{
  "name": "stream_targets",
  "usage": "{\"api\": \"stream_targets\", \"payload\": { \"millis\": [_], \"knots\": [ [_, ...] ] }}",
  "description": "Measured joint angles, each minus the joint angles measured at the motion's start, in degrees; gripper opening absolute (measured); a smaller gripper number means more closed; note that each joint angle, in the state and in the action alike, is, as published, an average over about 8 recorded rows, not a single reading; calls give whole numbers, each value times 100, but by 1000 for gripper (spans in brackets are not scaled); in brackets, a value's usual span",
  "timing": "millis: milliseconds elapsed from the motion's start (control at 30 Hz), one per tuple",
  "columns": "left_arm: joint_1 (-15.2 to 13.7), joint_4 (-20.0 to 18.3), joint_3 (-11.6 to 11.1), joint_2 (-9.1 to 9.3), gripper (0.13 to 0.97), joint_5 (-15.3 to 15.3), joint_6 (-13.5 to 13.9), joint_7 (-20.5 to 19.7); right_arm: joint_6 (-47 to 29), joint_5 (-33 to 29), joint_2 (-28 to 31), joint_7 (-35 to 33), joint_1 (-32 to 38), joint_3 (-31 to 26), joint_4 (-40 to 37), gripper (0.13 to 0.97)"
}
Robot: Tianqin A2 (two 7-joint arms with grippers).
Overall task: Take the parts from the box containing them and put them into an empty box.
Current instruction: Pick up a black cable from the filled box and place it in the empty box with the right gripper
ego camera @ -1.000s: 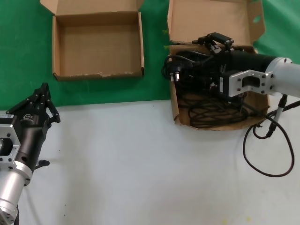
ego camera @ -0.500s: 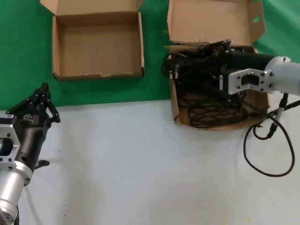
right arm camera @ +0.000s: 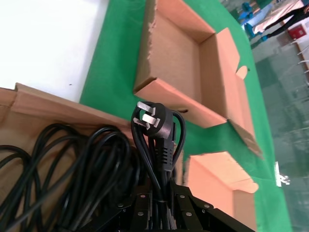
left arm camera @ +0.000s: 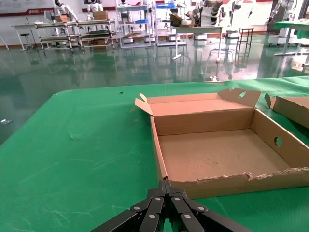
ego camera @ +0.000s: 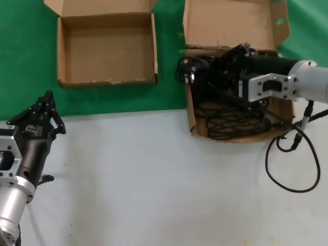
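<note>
My right gripper [ego camera: 218,66] is shut on a black power cord bundle and holds it over the larger box [ego camera: 230,20], near its left wall. The cord's plug [ego camera: 189,69] sticks out past that wall; its metal prongs show in the right wrist view [right arm camera: 154,123], just ahead of the gripper [right arm camera: 161,198]. More coiled cords [ego camera: 230,120] lie in that box. The smaller, squarish box [ego camera: 107,80] stands empty at the far left and also shows in the left wrist view [left arm camera: 203,121]. My left gripper [ego camera: 48,110] is shut and empty, in front of it.
A thin black wire [ego camera: 292,169] loops on the white table [ego camera: 154,179] at the right, beside the larger box's bent front wall. A green mat [ego camera: 25,61] lies under both boxes. A strip of green separates the two boxes.
My right gripper has closed on the cord bundle, with the plug still by the box's left wall. The left arm has not moved.
</note>
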Motion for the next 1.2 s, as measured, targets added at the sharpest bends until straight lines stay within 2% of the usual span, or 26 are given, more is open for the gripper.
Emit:
{"api": "stream_targets", "payload": {
  "millis": [167, 367, 600, 867, 1200],
  "knots": [
    [0, 0, 0, 0, 145, 0, 0, 0, -99, -225, 191, 431, -80, 107, 616, 206],
    [0, 0, 0, 0, 145, 0, 0, 0, -392, -678, 367, 1336, -127, 342, 1719, 206],
    [0, 0, 0, 0, 145, 0, 0, 0, -527, -1072, -52, 1921, 152, 361, 2297, 205],
    [0, 0, 0, 0, 145, 0, 0, 0, -154, -1212, -1078, 1679, 449, -38, 1689, 205],
    [0, 0, 0, 0, 145, 0, 0, 0, 514, -500, -2064, 390, 733, -399, -110, 205]
  ]
}}
